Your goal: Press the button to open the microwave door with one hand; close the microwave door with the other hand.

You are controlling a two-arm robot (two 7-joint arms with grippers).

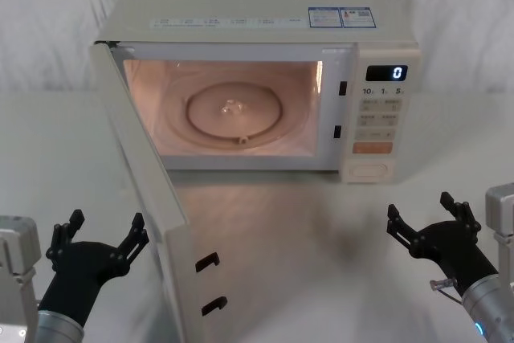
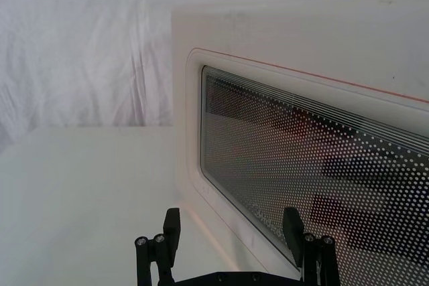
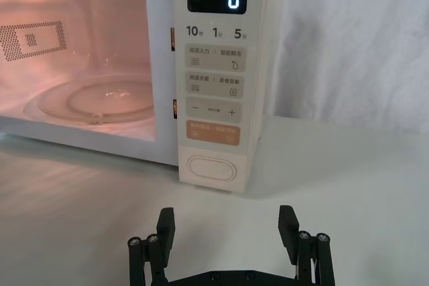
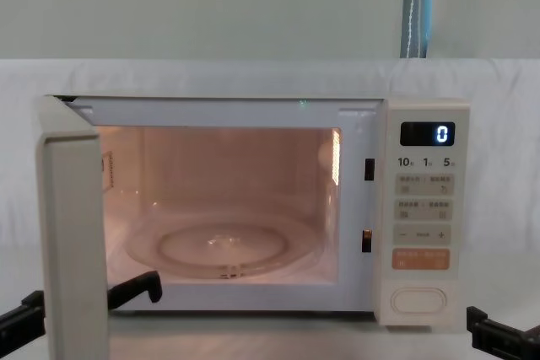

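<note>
- we see the microwave [image 1: 265, 6], a cream, smooth-skinned box, standing toward the back of a pale white table [image 1: 321, 263] with a creased white cloth behind it.
- the microwave door [image 1: 148, 198] hangs wide open on its left hinge, swung out toward us; its inner face is plain cream with two dark latch hooks [image 1: 207, 261] near the free edge.
- from the left wrist view the door's outer side shows a raised rounded frame around a dark window [image 2: 315, 165] of fine dotted mesh.
- cavity lit warm pink; a round glass turntable [image 1: 238, 110] lies flat on its floor.
- the control panel [image 1: 379, 114], a narrow strip on the right, has a dark display reading 0, small beige keys and an orange rectangular key [image 1: 373, 148].
- the button [image 3: 211, 168], pill-shaped and thinly outlined, sits at the panel's foot.
- left gripper [image 1: 98, 240], black, fingers spread open, holds nothing; it hovers low just outside the open door, which stands between it and the cavity.
- right gripper [image 1: 434, 218], black, also spread open and empty, hovers over bare table in front of the panel, apart from the button.
</note>
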